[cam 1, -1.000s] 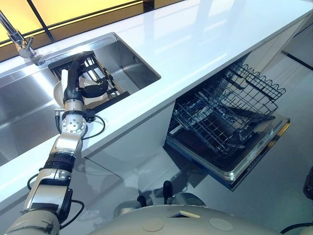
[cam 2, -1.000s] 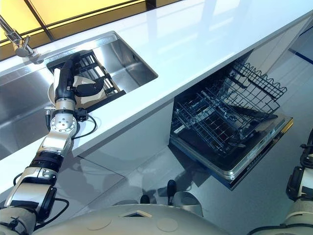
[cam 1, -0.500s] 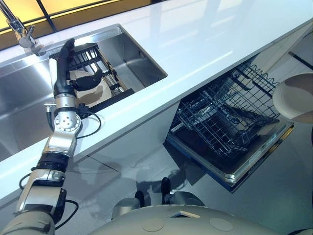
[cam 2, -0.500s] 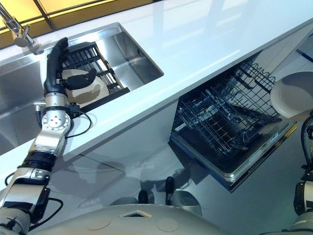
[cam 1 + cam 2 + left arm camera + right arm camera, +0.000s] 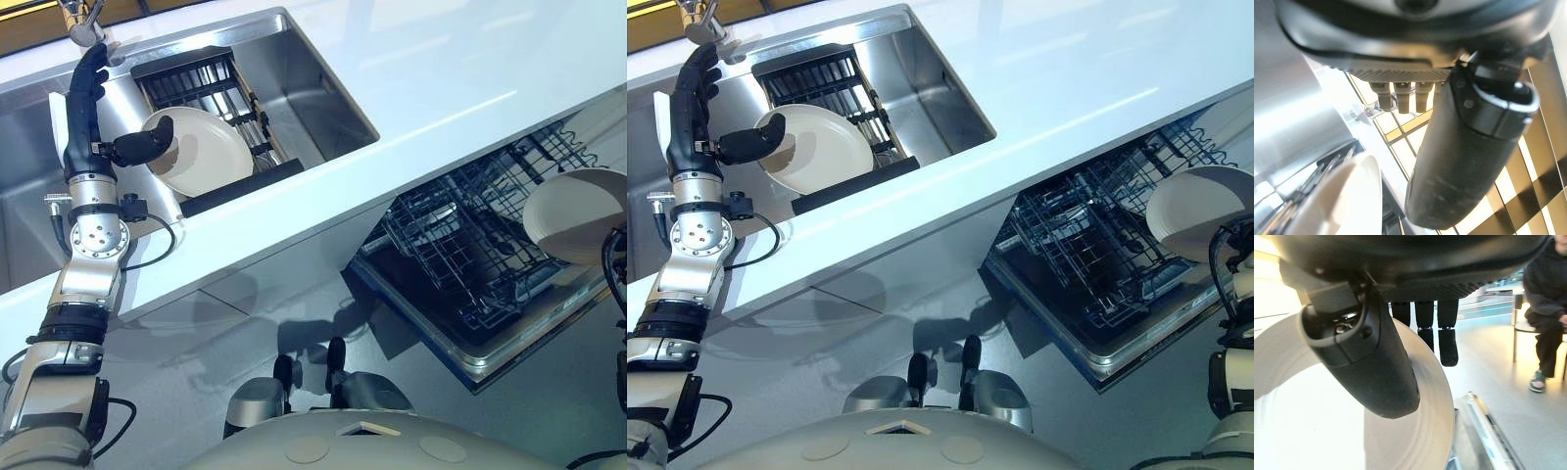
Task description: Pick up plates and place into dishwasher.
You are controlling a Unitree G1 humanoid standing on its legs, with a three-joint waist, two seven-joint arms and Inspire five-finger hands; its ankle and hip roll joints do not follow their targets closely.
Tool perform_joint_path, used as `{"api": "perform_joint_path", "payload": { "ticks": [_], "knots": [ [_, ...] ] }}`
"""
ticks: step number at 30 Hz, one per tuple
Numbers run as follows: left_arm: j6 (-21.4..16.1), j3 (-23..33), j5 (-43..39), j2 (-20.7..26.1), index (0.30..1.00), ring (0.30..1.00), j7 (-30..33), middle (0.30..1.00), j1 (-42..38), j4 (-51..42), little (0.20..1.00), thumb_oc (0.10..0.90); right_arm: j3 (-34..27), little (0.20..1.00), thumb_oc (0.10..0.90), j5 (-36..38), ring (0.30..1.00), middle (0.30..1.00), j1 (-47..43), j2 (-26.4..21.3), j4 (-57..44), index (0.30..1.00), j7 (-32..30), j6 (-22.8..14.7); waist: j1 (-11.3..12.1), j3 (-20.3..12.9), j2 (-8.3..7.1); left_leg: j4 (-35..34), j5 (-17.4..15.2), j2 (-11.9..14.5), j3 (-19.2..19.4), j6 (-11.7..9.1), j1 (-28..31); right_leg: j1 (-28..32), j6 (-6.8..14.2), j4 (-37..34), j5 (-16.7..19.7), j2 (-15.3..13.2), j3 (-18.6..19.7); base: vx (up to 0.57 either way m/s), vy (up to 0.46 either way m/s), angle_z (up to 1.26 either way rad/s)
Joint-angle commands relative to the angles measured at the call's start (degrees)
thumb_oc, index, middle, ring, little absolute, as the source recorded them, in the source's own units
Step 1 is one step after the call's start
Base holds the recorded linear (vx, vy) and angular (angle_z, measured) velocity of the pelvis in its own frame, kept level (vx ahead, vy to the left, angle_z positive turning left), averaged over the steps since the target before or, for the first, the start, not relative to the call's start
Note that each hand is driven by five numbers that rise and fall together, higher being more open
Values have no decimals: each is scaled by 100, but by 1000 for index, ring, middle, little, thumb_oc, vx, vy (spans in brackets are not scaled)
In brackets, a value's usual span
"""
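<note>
Right wrist view: a plate [image 5: 1352, 440] is pinched between the thumb and fingers [image 5: 1447, 340] of the right hand [image 5: 1366, 357] above the dishwasher [image 5: 1097, 284] rack, so lowering it upright into a slot is judged the next move. Two plates are counted; the second [image 5: 201, 152] leans in the sink [image 5: 323, 88] rack beside the left hand [image 5: 83, 108], whose fingers are held straight and apart, thumb out over that plate

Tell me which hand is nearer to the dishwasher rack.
Right. The right hand pinches a plate just above the dishwasher rack. The left hand is far away over the sink, beside another plate.
</note>
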Motion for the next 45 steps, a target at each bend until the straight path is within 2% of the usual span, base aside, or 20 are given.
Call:
{"api": "perform_joint_path", "payload": {
  "ticks": [1,8,15,19,28,39,40,42,43,44,45],
  "knots": [
    [-702,142,-63,542,900,900,211,900,-301,-449,900,800,429,200,100,-507,300,300,-767,-622,-164,300,-297,69,141,-284,57,134,-119,-85,-77,8,-418,79,379,820,-1023,109,-133,-16,2,7],
    [-924,113,-171,682,900,900,324,900,-574,-406,900,800,984,200,100,-1047,300,300,-1425,-517,228,300,-102,495,263,18,123,267,-47,-99,-160,-2,-722,-155,338,941,-1009,98,-138,-45,6,14],
    [-968,46,-241,698,900,900,401,900,-697,-475,900,800,1701,200,100,-2112,300,300,-1691,-128,891,300,891,1124,342,219,201,302,33,-142,-294,-4,-856,-283,276,1029,-1015,69,-161,-20,34,19],
    [-1002,22,-252,644,900,900,411,900,-715,-525,900,800,1936,200,100,-2520,300,300,-1776,27,1145,300,1082,1332,364,272,234,361,44,-168,-346,0,-892,-312,256,1094,-1029,52,-162,1,24,7],
    [-1062,-60,-305,551,900,900,389,900,-811,-471,900,800,2326,200,100,-2882,300,300,-2233,192,1319,300,1292,1388,373,380,323,414,61,-200,-382,-11,-923,-349,241,1156,-1037,24,-148,-2,14,2],
    [-1031,-79,-241,351,900,900,409,900,-739,-544,900,800,2333,200,100,-2576,300,300,-2187,363,987,300,980,1082,320,390,339,473,51,-223,-348,-13,-904,-318,233,1173,-1033,23,-112,-2,8,1],
    [-1028,-82,-220,331,900,900,413,900,-731,-547,900,800,2328,332,232,-2524,413,413,-2177,369,940,413,963,1040,315,390,338,480,50,-225,-347,-15,-900,-312,231,1174,-1033,24,-112,0,0,0],
    [-1018,-76,-168,275,900,900,427,900,-673,-583,900,800,2296,502,402,-2435,559,559,-2110,388,771,559,868,785,299,387,342,487,45,-228,-348,-17,-877,-295,227,1178,-1035,28,-107,0,0,0],
    [-1012,-75,-159,265,900,900,437,900,-661,-594,900,800,2301,815,715,-2385,827,827,-2091,396,702,827,841,731,292,390,344,488,45,-226,-346,-18,-873,-294,225,1180,-1035,30,-107,0,0,0],
    [-994,-66,-153,257,900,900,446,900,-640,-615,900,800,2305,900,800,-2350,900,900,-2045,411,558,900,820,587,278,392,344,487,45,-225,-344,-20,-866,-291,223,1183,-1036,33,-103,0,0,0],
    [-997,-49,-144,249,900,900,452,900,-610,-620,900,800,2307,900,800,-2287,900,900,-1987,416,417,900,857,449,264,391,339,492,42,-223,-337,-22,-864,-287,224,1184,-1038,33,-93,-6,0,-3]
  ]
}}
